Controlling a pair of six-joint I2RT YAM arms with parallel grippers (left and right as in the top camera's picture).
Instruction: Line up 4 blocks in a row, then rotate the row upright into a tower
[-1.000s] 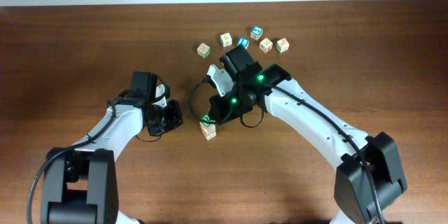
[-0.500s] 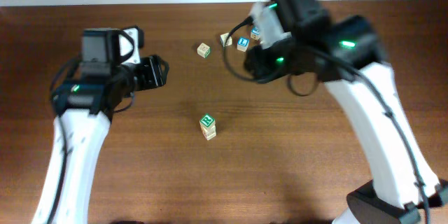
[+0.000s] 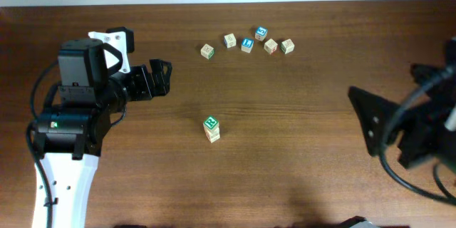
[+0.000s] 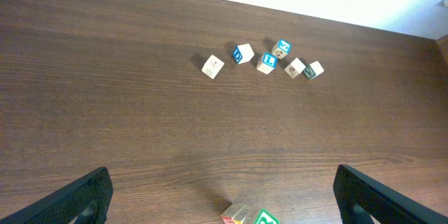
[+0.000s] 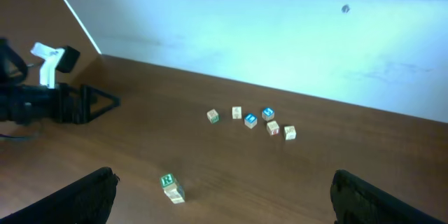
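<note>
Left claw at left of table, fingers spread wide, nothing between. Right claw at right edge, likewise wide, nothing held. Two blocks stacked mid-table, green face up. Six more in loose far row, two blue-faced.

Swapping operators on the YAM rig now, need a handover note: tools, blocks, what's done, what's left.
Left tool: open, empty, off to the left of the blocks.
Right tool: open, empty, off to the right.
Blocks: green-faced block in the middle, touching a second block; can't tell whether stacked or side by side. Six more cubes in a loose row at the far side, two blue-faced cubes among them.
Done: not readable from these views.
Left: check letter faces, rotate whatever remains.
</note>
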